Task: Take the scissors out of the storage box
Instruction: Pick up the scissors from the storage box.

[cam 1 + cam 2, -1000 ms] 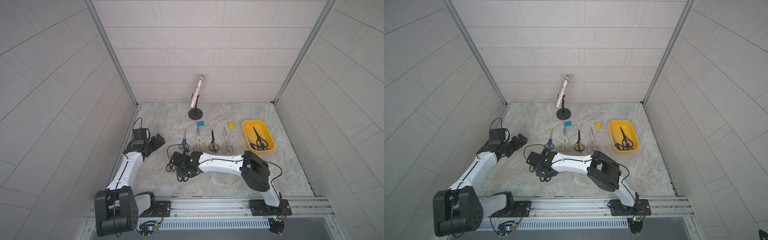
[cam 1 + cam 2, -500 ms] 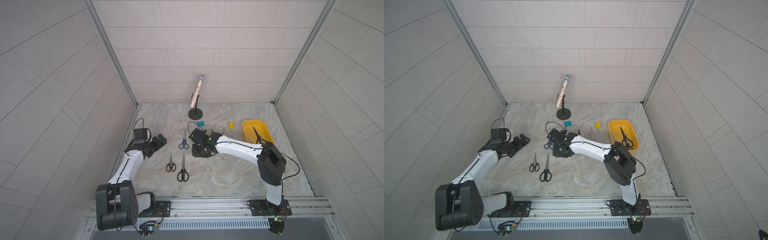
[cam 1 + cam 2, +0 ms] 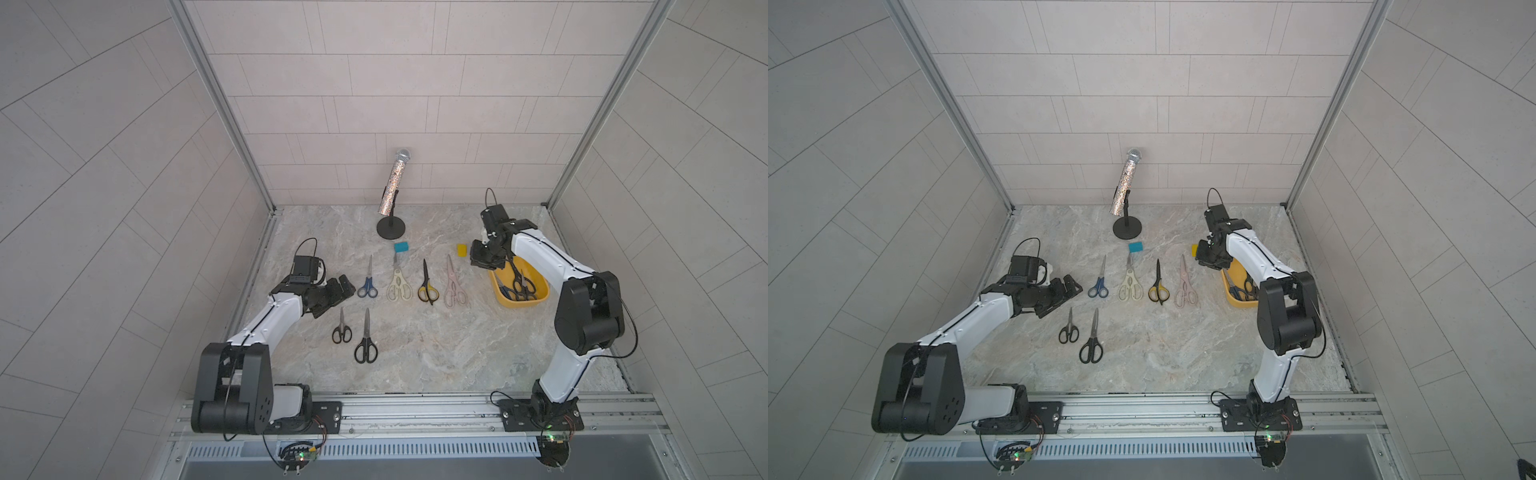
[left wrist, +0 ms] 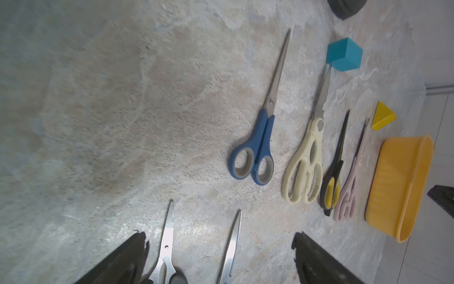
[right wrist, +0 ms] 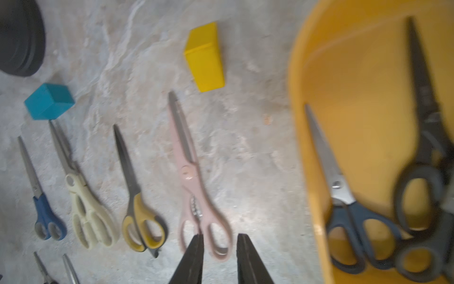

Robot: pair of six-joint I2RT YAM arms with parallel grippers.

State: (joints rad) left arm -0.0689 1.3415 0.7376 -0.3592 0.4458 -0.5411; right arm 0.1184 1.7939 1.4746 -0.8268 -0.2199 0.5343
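Observation:
The yellow storage box (image 3: 519, 303) stands at the right and holds dark-blue scissors (image 5: 344, 204) and black scissors (image 5: 422, 147). Blue (image 3: 368, 286), cream (image 3: 397, 284), black-yellow (image 3: 428, 289) and pink scissors (image 3: 454, 291) lie in a row on the table. Two black pairs (image 3: 341, 332) (image 3: 365, 351) lie in front of them. My right gripper (image 3: 482, 259) hovers over the box's far left end, narrowly open and empty (image 5: 218, 237). My left gripper (image 3: 338, 286) stands wide open beside the blue pair, and its view (image 4: 218, 242) shows the black pairs' blades.
A glittery microphone (image 3: 395, 183) on a black stand is at the back centre. A teal block (image 3: 401, 247) touches the cream scissors' tip and a yellow block (image 3: 461, 249) lies just left of the box. Tiled walls close in both sides.
My right arm swung from the two black scissors at the front left, across the row, to the box. Its jaws stayed narrowly open. The left arm moved right, toward the blue scissors.

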